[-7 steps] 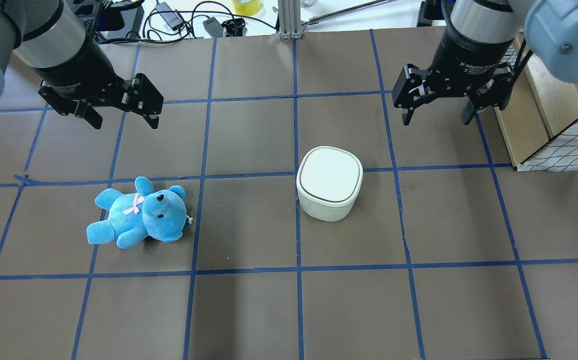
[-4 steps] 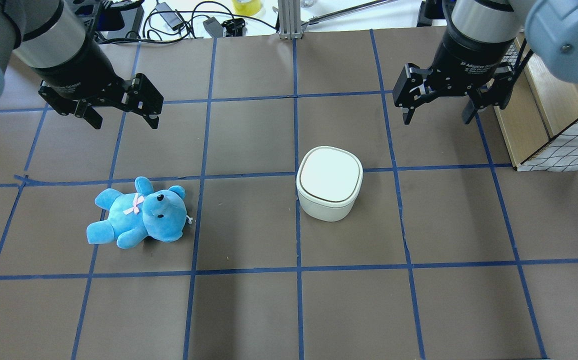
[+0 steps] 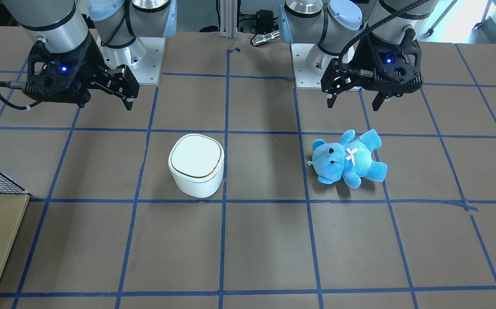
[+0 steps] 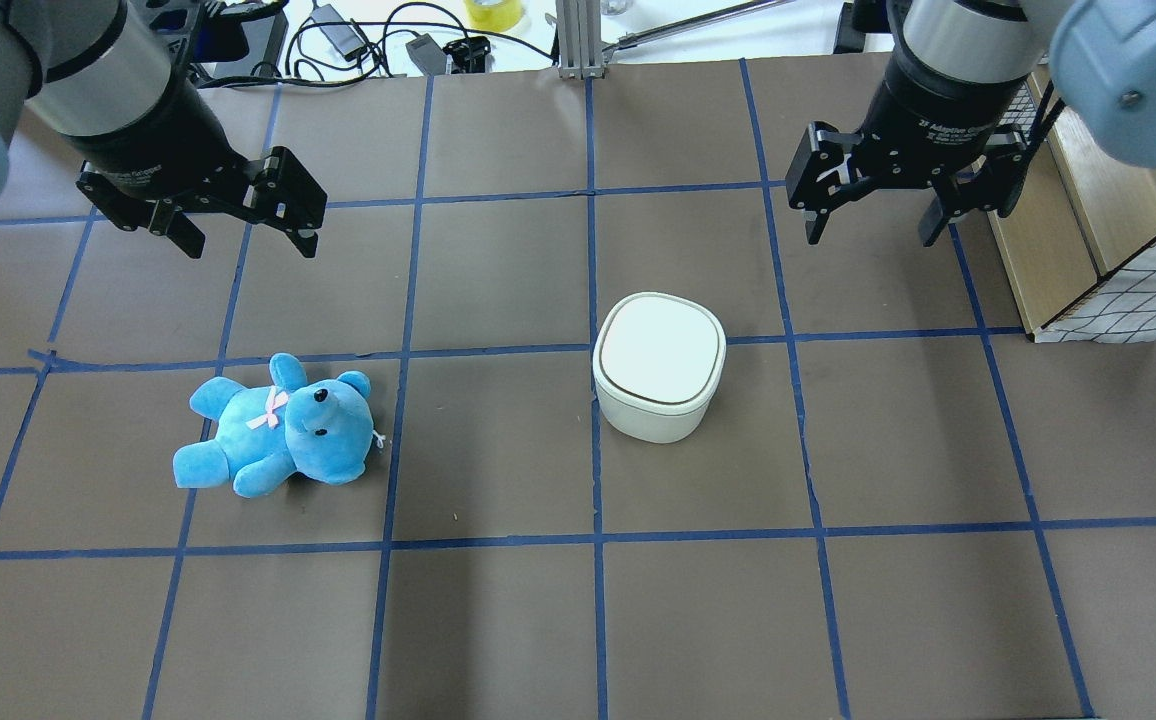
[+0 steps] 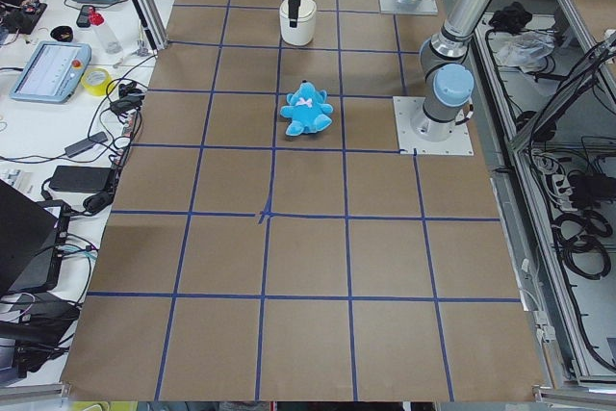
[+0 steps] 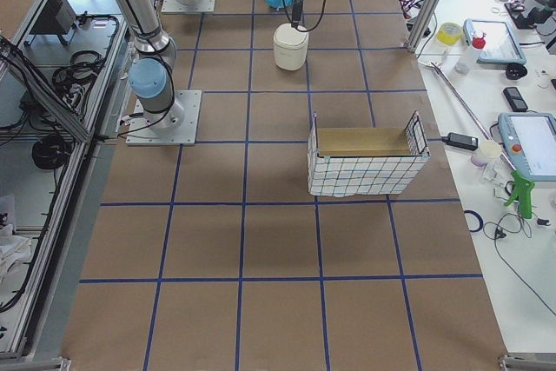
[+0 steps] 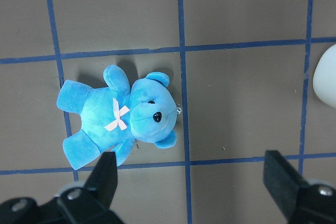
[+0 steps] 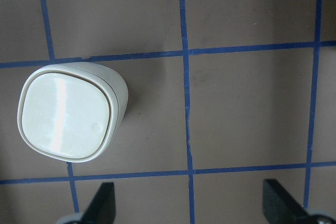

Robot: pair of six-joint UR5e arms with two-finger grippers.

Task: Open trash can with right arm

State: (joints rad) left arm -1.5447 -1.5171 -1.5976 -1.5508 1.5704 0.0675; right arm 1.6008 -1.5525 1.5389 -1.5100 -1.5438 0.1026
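We count two arms (left arm point(image 4: 88, 80), right arm point(image 4: 948, 60)), two grippers (left gripper point(image 4: 250, 245), right gripper point(image 4: 871, 238)), one can point(image 4: 658, 365), one bear point(image 4: 278, 425), one basket point(image 4: 1138, 290).

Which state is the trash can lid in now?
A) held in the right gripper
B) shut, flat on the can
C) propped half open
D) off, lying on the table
B: the lid sits flat on the trash can, and the right gripper hangs open, apart from it.
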